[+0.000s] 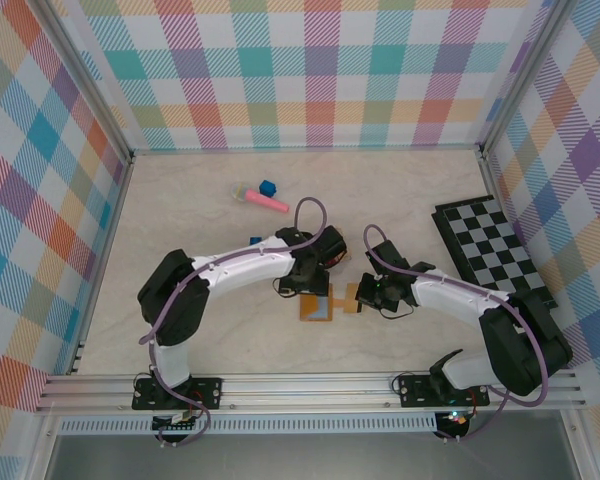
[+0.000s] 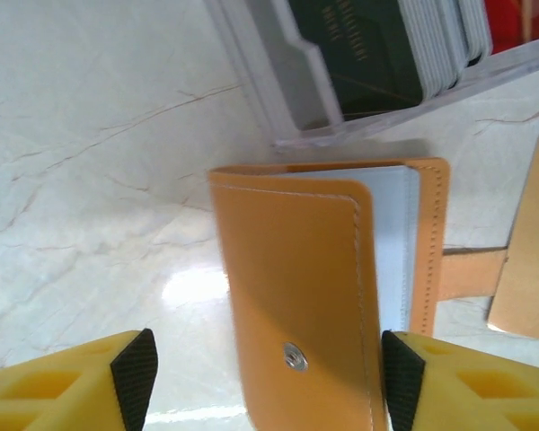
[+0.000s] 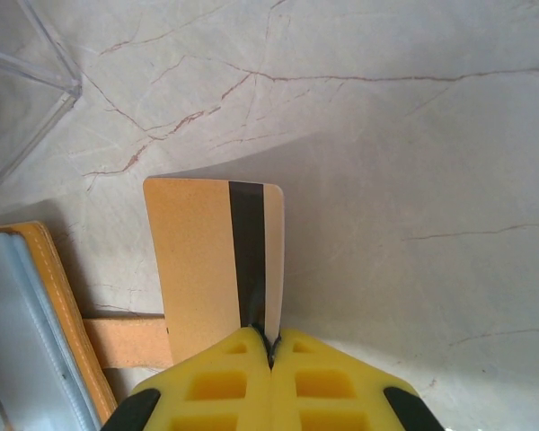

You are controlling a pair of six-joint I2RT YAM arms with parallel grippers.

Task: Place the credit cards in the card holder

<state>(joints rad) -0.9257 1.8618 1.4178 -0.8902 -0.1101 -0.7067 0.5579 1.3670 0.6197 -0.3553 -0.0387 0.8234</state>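
On marbled tabletop [image 2: 90, 180], left jaws gape astride card holder [image 2: 296, 278]; right jaws pinch tan card [image 3: 207, 260].

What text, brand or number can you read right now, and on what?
Dark card in the clear stand: gold lettering, too blurred to read.
Tan card held by the right gripper: black stripe, no text showing.
Card holder: a metal snap, no lettering visible.

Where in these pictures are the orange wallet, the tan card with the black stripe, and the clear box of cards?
Orange wallet [image 2: 296, 287]: left wrist view, on its front flap.
Tan card [image 3: 198, 256]: right wrist view, on its tan face.
Clear box [image 2: 260, 90]: left wrist view, on its side wall.
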